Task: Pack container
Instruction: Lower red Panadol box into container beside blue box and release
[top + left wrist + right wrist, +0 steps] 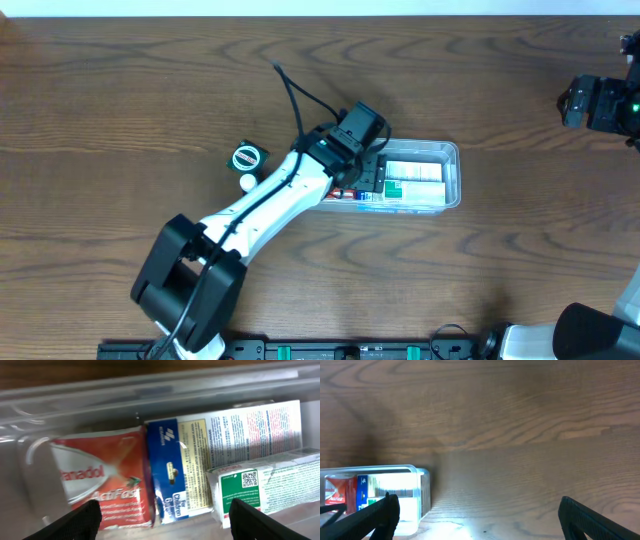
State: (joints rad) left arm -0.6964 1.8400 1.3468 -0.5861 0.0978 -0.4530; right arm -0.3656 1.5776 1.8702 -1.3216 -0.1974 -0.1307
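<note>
Container (456,180) lies directly beneath the left gripper (167,522) — spread wide, holding nothing.

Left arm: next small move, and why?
Probably lift the left gripper straight up out of the clear plastic rectangular tub: it hangs open and empty above the red Panadol packet, which already lies flat inside, while a round green-and-white item waits outside.
</note>
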